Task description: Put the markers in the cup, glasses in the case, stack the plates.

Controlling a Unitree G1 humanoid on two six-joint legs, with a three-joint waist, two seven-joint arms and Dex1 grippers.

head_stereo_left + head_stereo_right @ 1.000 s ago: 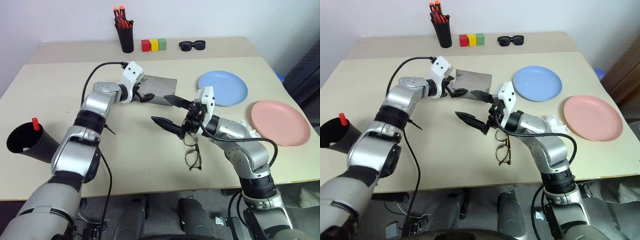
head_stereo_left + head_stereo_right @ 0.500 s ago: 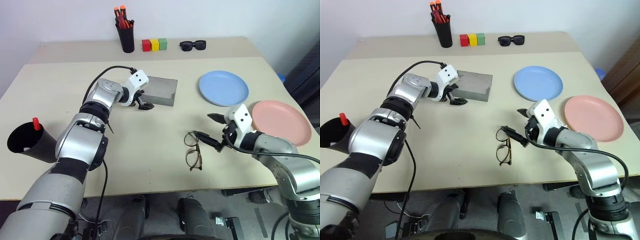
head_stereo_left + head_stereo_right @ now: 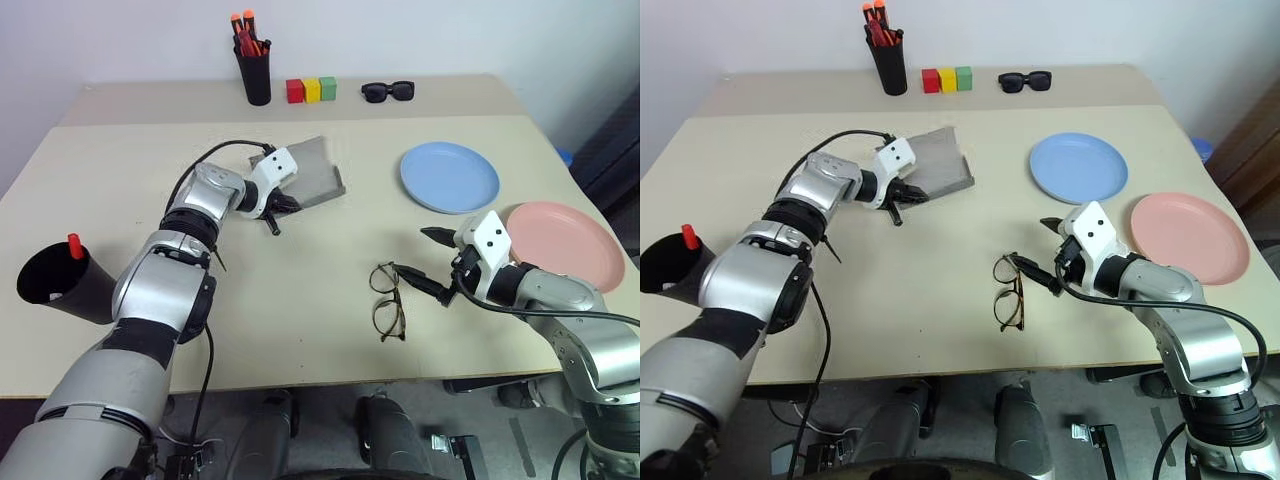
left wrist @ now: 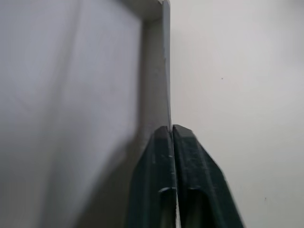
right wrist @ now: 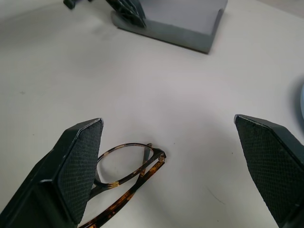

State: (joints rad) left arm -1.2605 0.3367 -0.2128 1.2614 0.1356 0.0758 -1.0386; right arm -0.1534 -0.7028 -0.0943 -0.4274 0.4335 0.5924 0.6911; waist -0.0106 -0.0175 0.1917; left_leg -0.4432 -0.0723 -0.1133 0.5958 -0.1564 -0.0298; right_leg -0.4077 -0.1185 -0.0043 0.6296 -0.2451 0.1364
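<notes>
The glasses (image 3: 387, 300) lie folded on the counter (image 3: 300, 290) at lower centre of the head views, lenses stacked toward the near edge. Just right of them hovers the right end effector (image 3: 428, 262), its two black fingers spread wide, the lower fingertip (image 3: 400, 268) close beside the frame's upper rim; in the right wrist view the tortoiseshell rim (image 5: 128, 166) sits between the two pads. The case (image 3: 313, 175), grey and boxy, stands at upper centre, open on the counter. The left end effector (image 3: 285, 203) meets the case's near left edge, fingers pressed together on a thin grey wall of the case (image 4: 166, 71), as the left wrist view shows. The light blue plate (image 3: 449, 177) lies right of the case; the salmon pink plate (image 3: 565, 246) lies apart from it at the right edge. The black cup (image 3: 55, 285) lies tipped at far left, a red marker (image 3: 73, 245) protruding from its mouth.
</notes>
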